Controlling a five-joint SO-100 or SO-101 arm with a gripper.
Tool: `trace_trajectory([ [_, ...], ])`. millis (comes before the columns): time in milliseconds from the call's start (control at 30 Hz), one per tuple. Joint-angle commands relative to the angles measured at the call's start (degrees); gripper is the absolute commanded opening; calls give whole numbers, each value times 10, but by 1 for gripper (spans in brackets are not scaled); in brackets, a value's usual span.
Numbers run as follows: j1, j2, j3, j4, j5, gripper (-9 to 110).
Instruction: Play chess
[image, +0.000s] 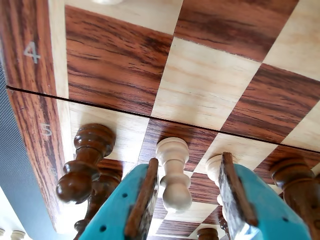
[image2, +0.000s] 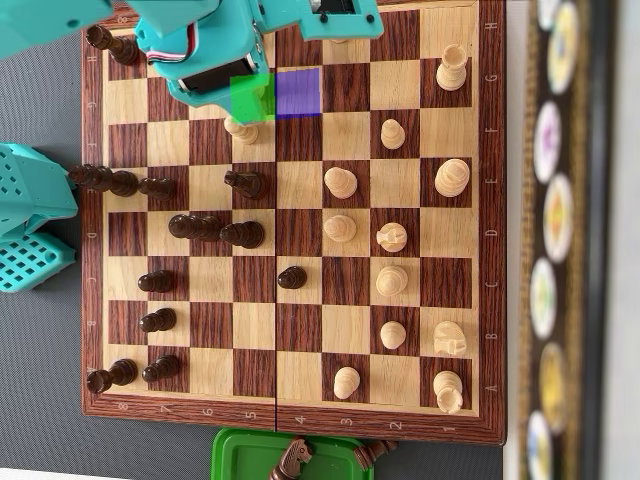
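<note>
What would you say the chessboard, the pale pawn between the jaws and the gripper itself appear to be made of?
The chessboard looks like polished wood, perhaps veneer: grain streaks run through dark and pale squares, with a soft sheen. The pale pawn seems to be lathe-turned light wood with a smooth satin finish. The gripper looks like matte teal plastic, probably 3D-printed, its jaws lined with brown pads of unclear material.

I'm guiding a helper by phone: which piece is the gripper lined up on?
Find the chessboard in the overhead view, then the teal gripper at its top edge. Between its open fingers stands a light pawn. It is not the only pale piece there; another pale pawn is beside one jaw.
</note>
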Motion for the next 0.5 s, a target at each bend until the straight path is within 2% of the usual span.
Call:
trace_trajectory([
  [0,-1,48,-22,-3,-3,18],
  [467,9,171,-19,1,2,18],
])
